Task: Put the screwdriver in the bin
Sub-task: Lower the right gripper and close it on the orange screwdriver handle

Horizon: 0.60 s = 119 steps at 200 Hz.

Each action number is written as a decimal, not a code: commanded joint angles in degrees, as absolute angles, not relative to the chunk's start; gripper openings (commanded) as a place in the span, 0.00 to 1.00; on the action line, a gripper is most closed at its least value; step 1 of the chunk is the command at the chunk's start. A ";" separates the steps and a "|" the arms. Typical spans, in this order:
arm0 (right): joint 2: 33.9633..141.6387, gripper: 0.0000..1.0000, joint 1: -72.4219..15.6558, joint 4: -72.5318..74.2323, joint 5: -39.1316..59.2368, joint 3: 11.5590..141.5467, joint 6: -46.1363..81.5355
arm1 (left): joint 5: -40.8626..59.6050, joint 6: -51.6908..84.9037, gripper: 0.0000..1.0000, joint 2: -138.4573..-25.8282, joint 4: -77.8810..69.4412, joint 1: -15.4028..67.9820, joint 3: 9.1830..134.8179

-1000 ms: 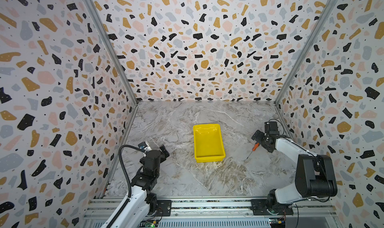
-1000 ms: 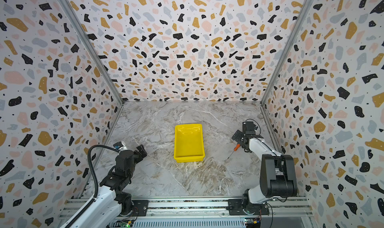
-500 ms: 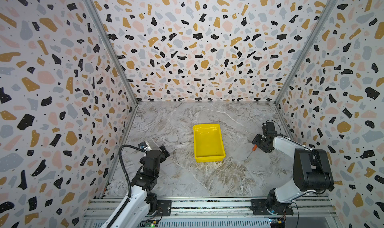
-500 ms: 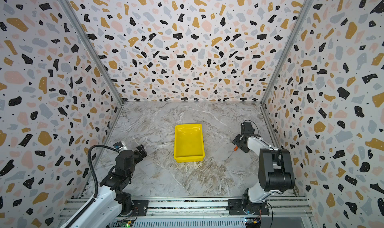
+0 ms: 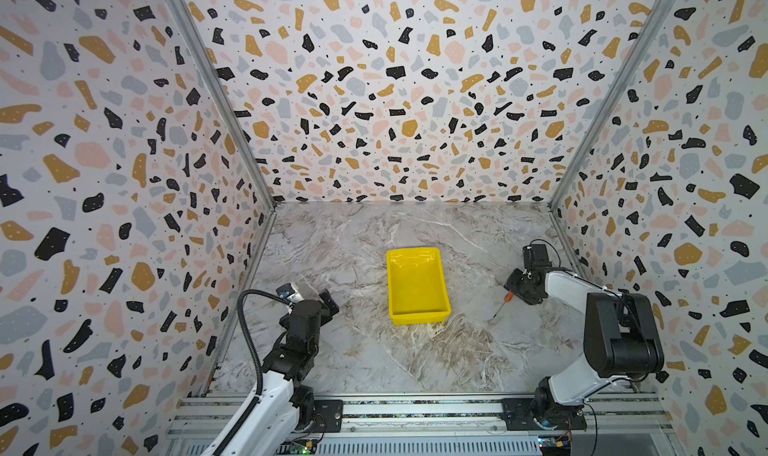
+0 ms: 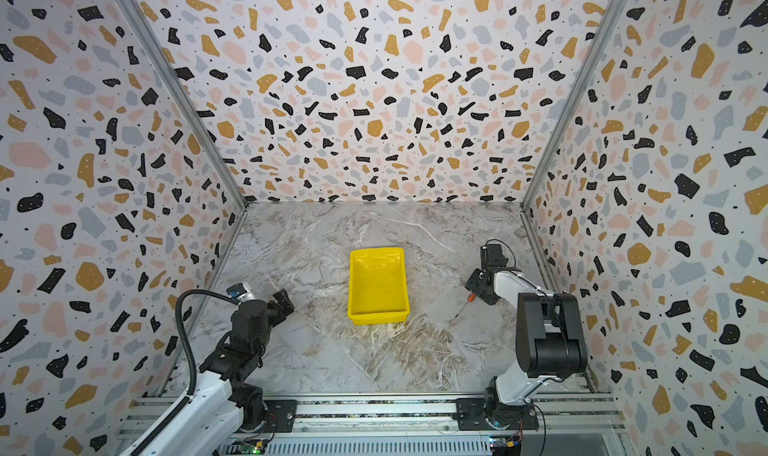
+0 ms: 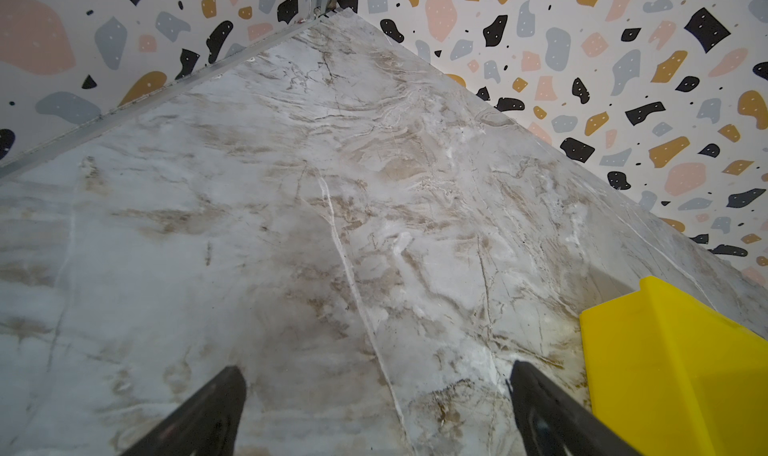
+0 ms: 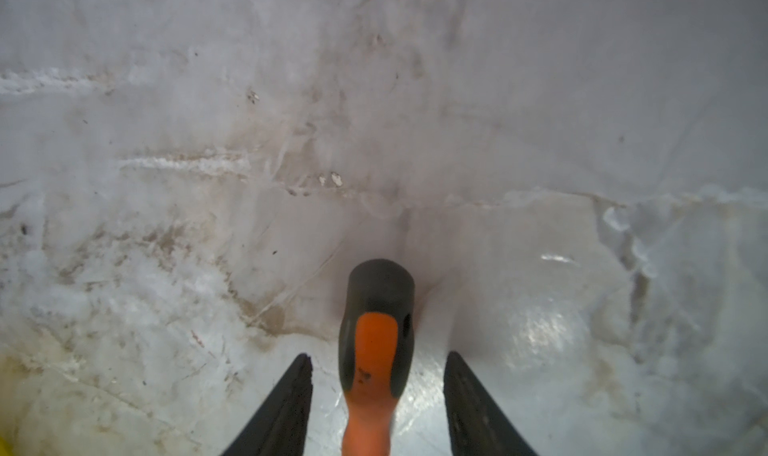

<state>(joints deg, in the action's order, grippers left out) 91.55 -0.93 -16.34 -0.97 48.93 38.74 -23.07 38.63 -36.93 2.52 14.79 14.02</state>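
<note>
Step in hand: the grasp. The screwdriver [image 5: 508, 297] lies on the table [image 5: 353, 350], well apart from the bin [image 5: 417, 251] and on its right in both top views. Its handle is under the right gripper [image 8: 378, 356]. In the right wrist view the handle is straddled by the fingers [image 8: 291, 391] with a gap on each side, so nothing is clamped yet. The left gripper [image 7: 376, 369] is held open and empty over bare table near a bin corner. The bin is seen empty. Judged next: the fingers must be shut firmly on the handle, then the tool lifted and carried over the rim. The rounded handle may slip.
</note>
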 commanded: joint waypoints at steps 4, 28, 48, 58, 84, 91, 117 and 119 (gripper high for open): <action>91.10 0.51 -0.99 -17.60 -1.96 50.14 38.32 | -24.00 38.96 1.00 -36.70 0.79 14.66 13.71; 91.32 0.51 -1.00 -17.57 -2.15 50.19 38.05 | -24.00 38.94 1.00 -36.70 0.79 14.68 13.64; 91.39 0.50 -1.05 -17.48 -2.73 50.19 37.90 | -24.02 38.94 1.00 -36.65 0.71 14.65 13.62; 91.52 0.50 -1.05 -17.45 -2.88 50.15 37.80 | -24.07 38.94 1.00 -36.66 0.71 14.66 13.61; 91.92 0.50 -0.96 -17.42 -2.76 50.12 37.71 | -23.99 38.94 1.00 -36.81 0.70 14.66 13.62; 91.91 0.45 -0.98 -17.18 -2.66 50.03 37.54 | -24.02 38.94 1.00 -36.83 0.70 14.65 13.62; 92.24 0.39 -1.00 -17.06 -2.50 49.92 37.31 | -23.83 38.94 1.00 -36.79 0.72 14.67 13.70; 92.21 0.38 -1.00 -17.07 -2.49 49.92 37.30 | -23.87 38.91 1.00 -36.75 0.71 14.68 13.66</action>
<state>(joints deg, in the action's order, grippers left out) 91.66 -0.93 -16.27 -1.96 48.93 37.98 -23.07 38.63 -36.93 2.50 14.79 14.02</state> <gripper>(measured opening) 0.392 0.997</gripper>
